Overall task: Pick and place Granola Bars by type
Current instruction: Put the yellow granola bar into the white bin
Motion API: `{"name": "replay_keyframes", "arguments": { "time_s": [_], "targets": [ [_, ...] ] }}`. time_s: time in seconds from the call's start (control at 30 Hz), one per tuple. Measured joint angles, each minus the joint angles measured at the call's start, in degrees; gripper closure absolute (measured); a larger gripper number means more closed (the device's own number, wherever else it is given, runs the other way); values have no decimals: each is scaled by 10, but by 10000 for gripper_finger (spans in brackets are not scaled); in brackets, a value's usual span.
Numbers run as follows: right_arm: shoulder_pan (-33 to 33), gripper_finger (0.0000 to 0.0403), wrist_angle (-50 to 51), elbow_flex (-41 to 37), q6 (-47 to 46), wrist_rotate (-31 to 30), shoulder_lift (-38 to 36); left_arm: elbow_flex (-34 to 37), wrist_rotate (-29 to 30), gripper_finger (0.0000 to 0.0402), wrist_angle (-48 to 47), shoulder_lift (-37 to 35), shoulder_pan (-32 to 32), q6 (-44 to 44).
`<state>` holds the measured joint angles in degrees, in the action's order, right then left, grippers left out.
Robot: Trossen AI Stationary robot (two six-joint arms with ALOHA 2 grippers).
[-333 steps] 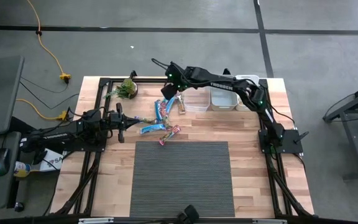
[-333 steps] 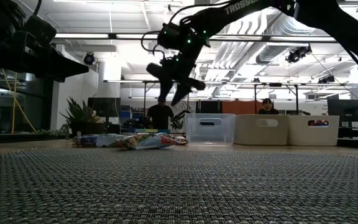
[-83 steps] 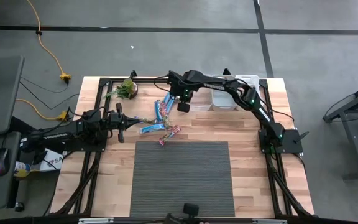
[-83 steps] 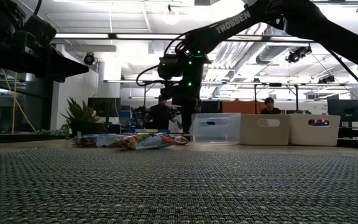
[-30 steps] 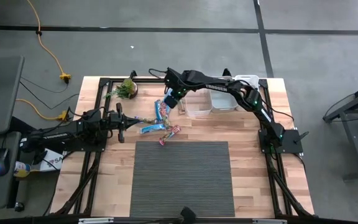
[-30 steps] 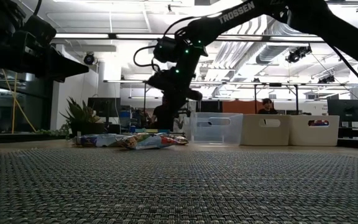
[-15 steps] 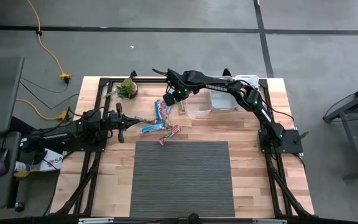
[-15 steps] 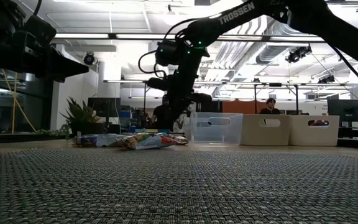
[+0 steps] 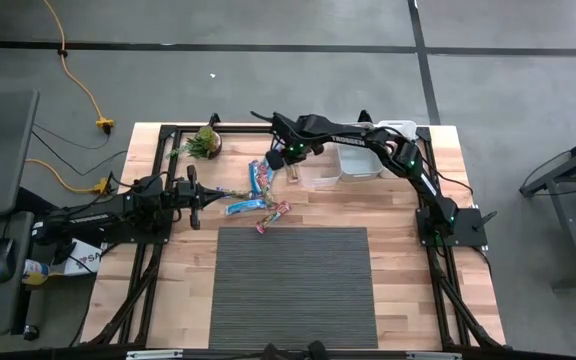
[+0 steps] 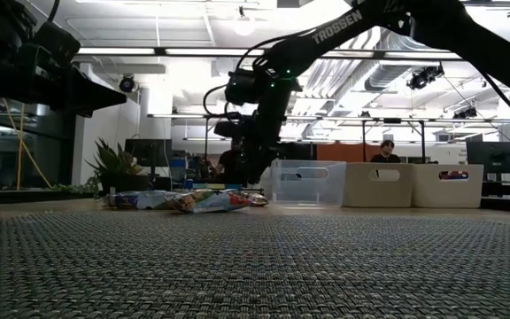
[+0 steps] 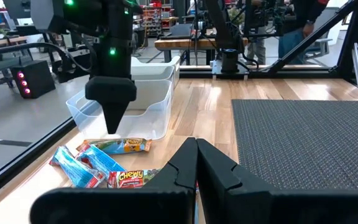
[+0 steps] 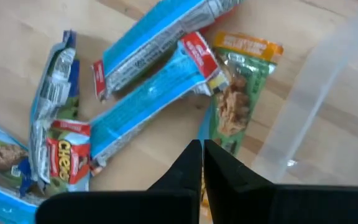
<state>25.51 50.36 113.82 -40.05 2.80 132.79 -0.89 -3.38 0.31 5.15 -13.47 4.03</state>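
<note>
Several granola bars lie flat in a loose heap on the wooden table: blue ones (image 9: 259, 177) (image 12: 154, 93), a blue-red-white one (image 9: 273, 215) and a yellow-green one (image 12: 236, 102) (image 11: 120, 146) next to the clear bin. My right gripper (image 12: 201, 149) (image 9: 291, 163) is shut and empty. It points down a little above the yellow-green bar, as the left wrist view (image 11: 112, 121) shows. My left gripper (image 11: 196, 155) (image 9: 194, 196) is shut and empty, and waits well above the table at its left, pointing at the heap.
A clear bin (image 9: 318, 172) stands right of the heap, with two white bins (image 9: 360, 160) (image 9: 398, 130) beyond it. A small potted plant (image 9: 205, 143) stands at the far left. A dark woven mat (image 9: 293, 285) covers the near middle. People show in the room behind.
My right gripper has gone a little toward the table's right edge and down toward the yellow-green bar. It has turned from a slant to pointing straight down. The bars have stayed where they were.
</note>
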Motion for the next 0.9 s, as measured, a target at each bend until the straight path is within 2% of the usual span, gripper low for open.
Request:
{"name": "replay_keyframes", "arguments": {
  "time_s": [0.37,0.9],
  "targets": [
    [5,403,-18,0,-3,12,16,0,0,400,0,0,0,0],
    [8,403,-8,0,-1,-22,20,0,0,400,0,0,0,0]
  ]
}}
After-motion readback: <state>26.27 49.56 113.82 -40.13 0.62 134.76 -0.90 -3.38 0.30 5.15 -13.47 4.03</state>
